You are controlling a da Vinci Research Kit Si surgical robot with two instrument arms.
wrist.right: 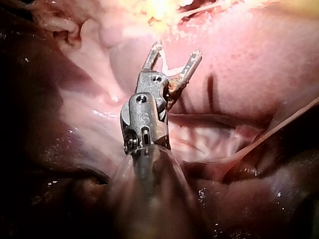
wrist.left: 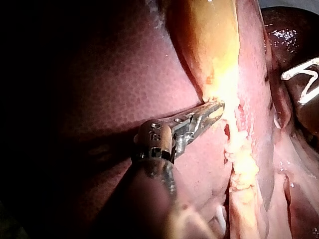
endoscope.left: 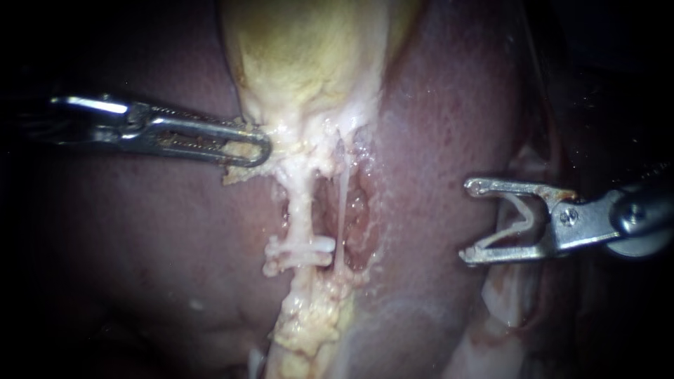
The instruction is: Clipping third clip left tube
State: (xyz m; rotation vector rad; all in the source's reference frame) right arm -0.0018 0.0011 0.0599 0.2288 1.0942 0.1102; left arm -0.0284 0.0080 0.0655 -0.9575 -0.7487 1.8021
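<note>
Well ahead of the right instrument point(endoscope.left: 467, 221), whose spread jaws grasp a white clip point(endoscope.left: 525, 214), stands the left tube point(endoscope.left: 300, 210) with two clips point(endoscope.left: 302, 250) across it (thin strand point(endoscope.left: 342, 203) between); left instrument point(endoscope.left: 263, 151) clamps the gallbladder point(endoscope.left: 309, 56).

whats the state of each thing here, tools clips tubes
left instrument: tool shut on the gallbladder at its lower end
right instrument: tool holds the loaded clip, apart from both tubes
loaded clip: open
left tube: placed clips closed across it
right tube: bare
</note>
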